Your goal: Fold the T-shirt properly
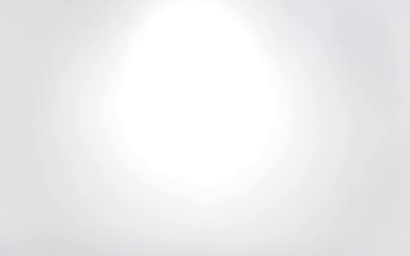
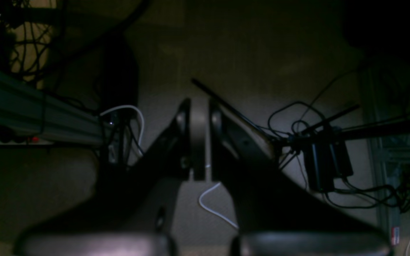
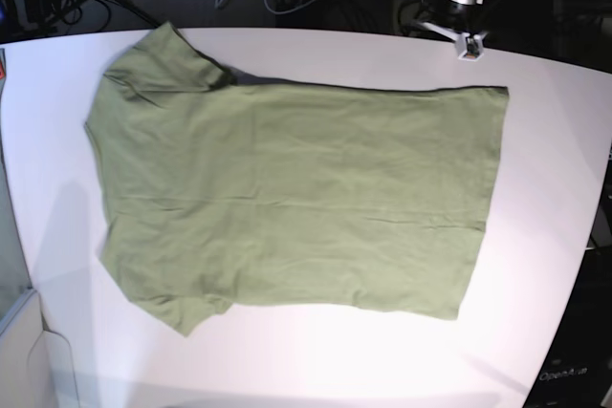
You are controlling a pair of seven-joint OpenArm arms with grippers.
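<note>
One T-shirt [image 3: 296, 198] lies spread flat over the middle of the white tabletop [image 3: 555, 265], long axis running left edge to right edge in the base view: shoulders and sleeves toward the left edge, hem toward the right. It looks light, soft and limp (lightly creased), so pinching the hem corners or sleeve edges should serve best. The right gripper [image 2: 198, 142] hangs off the table, jaws together on nothing; the left gripper is shut too.
</note>
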